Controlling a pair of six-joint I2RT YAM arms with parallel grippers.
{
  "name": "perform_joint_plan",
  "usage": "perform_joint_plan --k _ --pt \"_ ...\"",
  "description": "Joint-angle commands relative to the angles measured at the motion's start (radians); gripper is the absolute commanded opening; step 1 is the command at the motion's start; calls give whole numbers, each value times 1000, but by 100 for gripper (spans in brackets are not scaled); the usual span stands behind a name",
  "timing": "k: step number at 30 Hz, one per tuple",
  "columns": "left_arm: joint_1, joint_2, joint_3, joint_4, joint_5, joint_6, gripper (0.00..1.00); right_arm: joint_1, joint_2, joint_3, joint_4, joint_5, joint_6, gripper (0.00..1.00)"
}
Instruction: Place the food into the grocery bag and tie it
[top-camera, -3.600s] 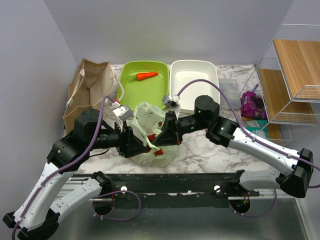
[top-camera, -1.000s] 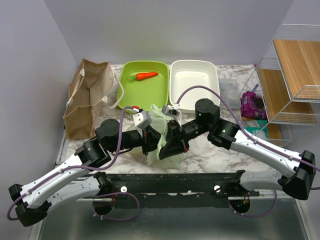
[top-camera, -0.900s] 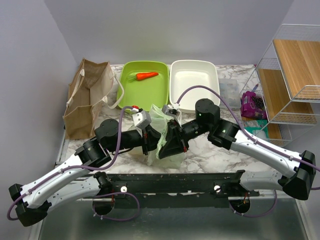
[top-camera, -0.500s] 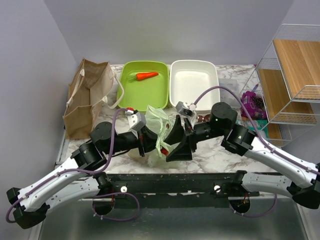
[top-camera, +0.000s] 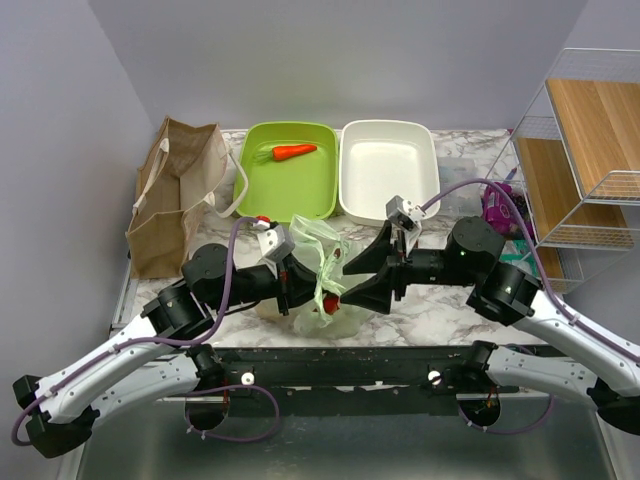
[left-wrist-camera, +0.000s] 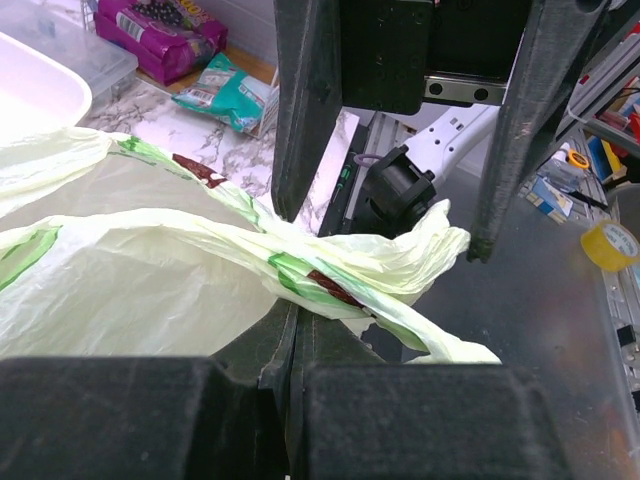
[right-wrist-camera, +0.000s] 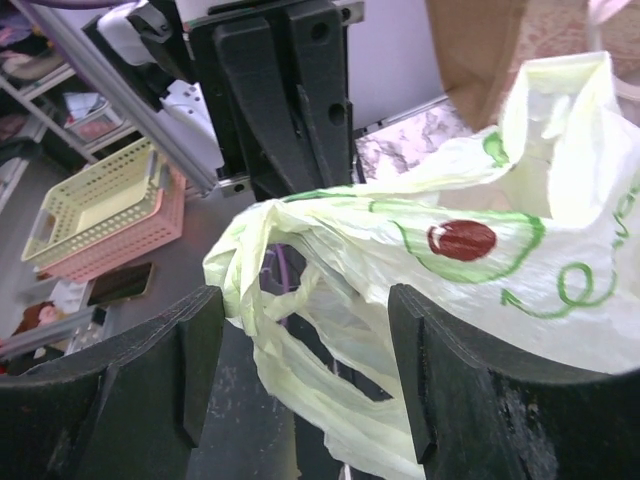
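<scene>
With the left end effector pinching one twisted handle of the grocery bag on the counter, the spread right end effector should close squarely on the free handle.

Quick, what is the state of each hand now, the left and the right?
Left hand: closed, pinching the grocery bag.
Right hand: open, gripping nothing.

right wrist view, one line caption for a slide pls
Open right gripper flanks the loose handles of the grocery bag, while the shut left gripper opposite pinches the plastic.
</scene>
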Motion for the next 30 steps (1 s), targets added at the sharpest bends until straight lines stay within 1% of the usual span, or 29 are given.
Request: perform_joint_plan --k 1,4,8,13,19,20,25,27,30 --pt "-7 -3 35 -22 1 -12 0 -1 -52 -44 -9 99 -8 71" --pt "-7 -6 42 -37 -3 -12 0 -1 -64 -58 -8 115 4 67" --pt "-7 -4 58 -67 -6 -4 0 -1 -102 -92 41 113 49 67" --pt "-6 0 68 -87 -17 -4 0 0 -57 -79 75 -24 88 72" --pt "-7 11 85 -116 -45 -18 0 -1 8 -50 147 -123 162 72" --pt "-7 11 87 -124 -49 -21 2 1 14 -44 157 -122 162 72" --pt "-7 4 91 -154 -66 -30 21 0 56 1 166 -144 180 67" --pt "-7 2 93 -167 -75 -32 27 0 74 21 152 -168 189 66" --pt "-7 2 102 -185 -90 -39 38 1 86 45 137 -186 188 65"
